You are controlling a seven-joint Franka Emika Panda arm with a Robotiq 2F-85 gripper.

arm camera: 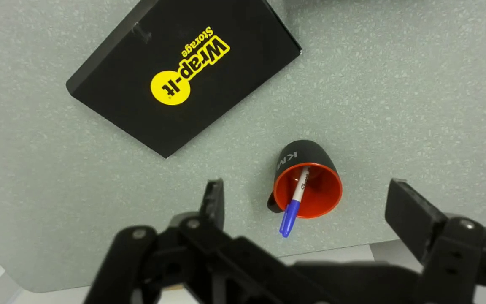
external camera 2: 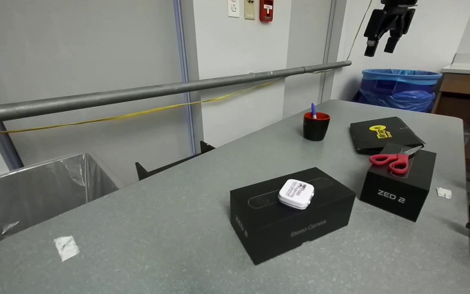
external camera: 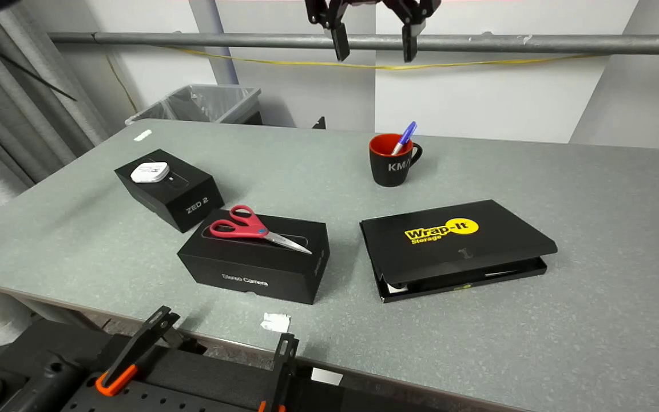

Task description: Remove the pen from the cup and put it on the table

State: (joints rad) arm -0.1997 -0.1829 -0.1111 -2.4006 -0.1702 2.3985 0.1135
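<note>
The hand hangs high, fingers parted left and right, tips downward; its exact tilt is hard to judge.

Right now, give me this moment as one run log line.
end effector: open, empty, above table; pen: tilted in mug, cap up; mug: upright on table; scissors: on box; status: pen not yet removed

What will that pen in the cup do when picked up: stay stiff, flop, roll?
The pen looks straight and rigid, so it should stay stiff. It leans in the cup with room around it, so it might swivel if bumped. Being slim, it could roll once on the table.
</note>
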